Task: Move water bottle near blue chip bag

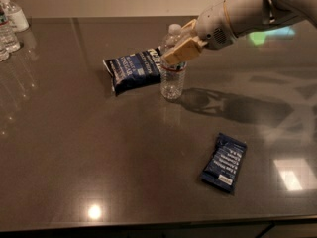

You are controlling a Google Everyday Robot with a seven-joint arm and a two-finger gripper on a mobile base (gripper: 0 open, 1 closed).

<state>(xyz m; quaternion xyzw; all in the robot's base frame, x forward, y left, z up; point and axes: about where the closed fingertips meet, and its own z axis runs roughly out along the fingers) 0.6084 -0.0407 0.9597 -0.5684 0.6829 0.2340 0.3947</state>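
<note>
The tan two-finger gripper (172,46) reaches in from the upper right on a white arm (237,15), and its jaws are open around the upper part of the clear ribbed plastic water bottle (172,76) with a white cap. The bottle stands upright on the dark glossy table (99,148), just beside the right end of the puffy dark blue chip bag (131,72). A smaller narrow dark blue packet (224,162) lies well apart, nearer the front right. Small clear bottles (10,26) stand grouped at the far left edge.
</note>
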